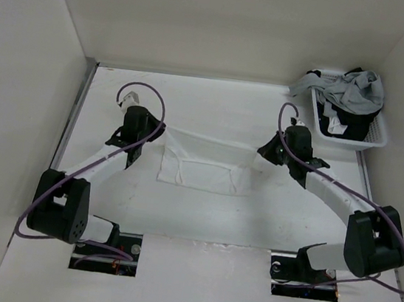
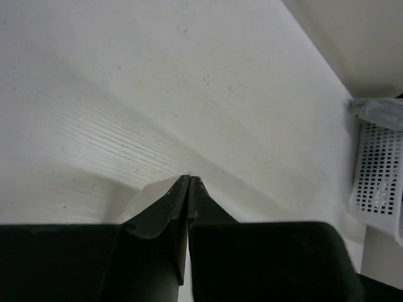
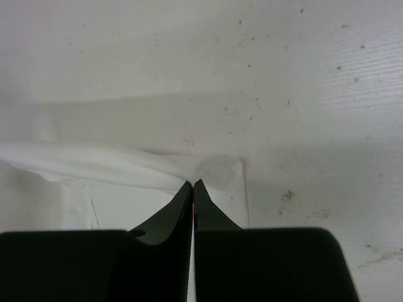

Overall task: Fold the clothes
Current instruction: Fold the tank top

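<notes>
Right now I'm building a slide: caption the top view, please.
Left gripper and right gripper pinch the white top, stretched between them; a basket sits far right.

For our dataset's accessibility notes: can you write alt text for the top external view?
A white top is stretched out over a white table, its far corners pinched by the left gripper and right gripper. A white basket of grey and black clothes sits at the far right corner.
</notes>
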Tool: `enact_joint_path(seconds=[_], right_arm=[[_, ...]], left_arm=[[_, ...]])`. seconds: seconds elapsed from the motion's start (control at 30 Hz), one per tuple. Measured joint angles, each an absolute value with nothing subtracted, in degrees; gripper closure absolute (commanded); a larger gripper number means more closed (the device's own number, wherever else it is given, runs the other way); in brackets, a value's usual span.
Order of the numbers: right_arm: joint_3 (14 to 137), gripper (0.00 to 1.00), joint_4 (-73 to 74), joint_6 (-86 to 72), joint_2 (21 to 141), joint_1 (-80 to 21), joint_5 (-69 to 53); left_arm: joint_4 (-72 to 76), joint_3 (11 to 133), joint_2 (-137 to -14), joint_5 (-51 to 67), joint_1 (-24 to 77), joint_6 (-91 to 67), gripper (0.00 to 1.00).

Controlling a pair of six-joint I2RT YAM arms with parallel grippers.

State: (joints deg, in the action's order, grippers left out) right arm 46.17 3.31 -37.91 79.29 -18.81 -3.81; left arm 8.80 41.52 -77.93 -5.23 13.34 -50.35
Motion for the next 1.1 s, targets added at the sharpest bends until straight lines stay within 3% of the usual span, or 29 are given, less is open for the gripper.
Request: enact_joint_path(seconds=[0.43, 0.9, 0.97, 1.1], right_arm=[[28.21, 0.96, -0.4, -40.64, 67.61, -25.19, -2.61], [21.08, 0.96, 1.43, -48.97, 61.45, -32.01, 2.63], [20.36, 0.9, 2.57, -50.5, 61.45, -32.25, 3.03], [19.27, 0.66, 3.99, -53.06, 60.77, -33.08, 3.66]], left_arm=[[11.14, 22.2, -59.51, -5.13, 15.7, -50.35, 1.0], [7.44, 11.42, -47.42, -4.64, 17.5, -50.43, 0.98], [7.01, 10.39, -46.65, -4.51, 17.89, -50.54, 0.94], [6.15, 9.06, -46.52, -4.38, 17.98, -50.78, 0.84]])
